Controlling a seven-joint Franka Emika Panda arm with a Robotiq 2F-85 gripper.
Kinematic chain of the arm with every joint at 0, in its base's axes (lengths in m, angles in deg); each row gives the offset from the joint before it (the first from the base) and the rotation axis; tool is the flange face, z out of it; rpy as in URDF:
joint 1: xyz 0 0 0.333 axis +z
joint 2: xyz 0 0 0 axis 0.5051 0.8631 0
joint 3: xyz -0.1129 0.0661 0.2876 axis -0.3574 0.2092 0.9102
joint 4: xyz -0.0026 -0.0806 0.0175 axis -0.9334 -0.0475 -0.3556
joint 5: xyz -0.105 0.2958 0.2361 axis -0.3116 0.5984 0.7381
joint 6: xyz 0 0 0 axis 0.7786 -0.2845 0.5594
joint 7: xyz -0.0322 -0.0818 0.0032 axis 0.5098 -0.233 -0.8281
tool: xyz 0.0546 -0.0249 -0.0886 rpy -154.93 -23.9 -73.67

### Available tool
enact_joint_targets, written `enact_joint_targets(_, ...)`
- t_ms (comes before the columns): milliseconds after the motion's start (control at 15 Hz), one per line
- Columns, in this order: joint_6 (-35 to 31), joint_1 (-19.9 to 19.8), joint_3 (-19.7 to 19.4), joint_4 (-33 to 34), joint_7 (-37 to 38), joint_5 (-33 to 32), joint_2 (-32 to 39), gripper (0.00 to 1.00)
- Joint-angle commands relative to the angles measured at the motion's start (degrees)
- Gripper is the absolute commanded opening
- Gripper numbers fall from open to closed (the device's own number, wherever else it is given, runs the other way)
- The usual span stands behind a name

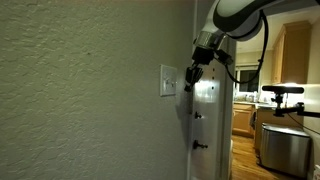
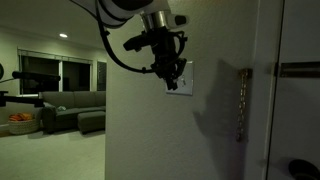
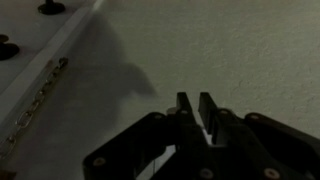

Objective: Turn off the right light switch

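Observation:
A small white wall plate [image 1: 168,81] sits on the textured wall and shows in both exterior views [image 2: 183,80]. The right light switch [image 1: 173,80] is on its right half, and its position cannot be made out. My gripper [image 1: 190,76] is in front of the plate, fingertips clear of it [image 2: 171,74]. In the wrist view the two dark fingers [image 3: 195,103] are close together with only a thin gap and hold nothing. They point at the bare wall, and a white sliver shows below them.
A shiny white panel with black knobs [image 1: 205,115] stands just right of the plate, and a metal chain [image 2: 241,100] hangs on the wall beside it. A sofa [image 2: 75,108] is in the dark room. A camera stand [image 1: 281,92] and a steel trash can [image 1: 285,148] are in the kitchen.

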Motion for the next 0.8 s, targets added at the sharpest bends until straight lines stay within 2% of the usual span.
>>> enact_joint_targets(0,4.9,-0.3,-0.4,-5.5,-1.9,0.7,-3.4,0.49)
enact_joint_targets(200,7.5,-0.2,-0.3,-7.9,-1.1,0.2,-3.3,0.69)
enact_joint_targets(467,7.1,-0.4,-0.2,-12.4,0.7,-1.3,-3.4,0.95)
enact_joint_targets(600,6.9,-0.5,-0.3,-14.3,1.0,-1.5,-3.7,1.0)
enact_joint_targets(733,6.5,-0.6,-0.3,-15.5,1.6,-1.9,-4.0,1.0)
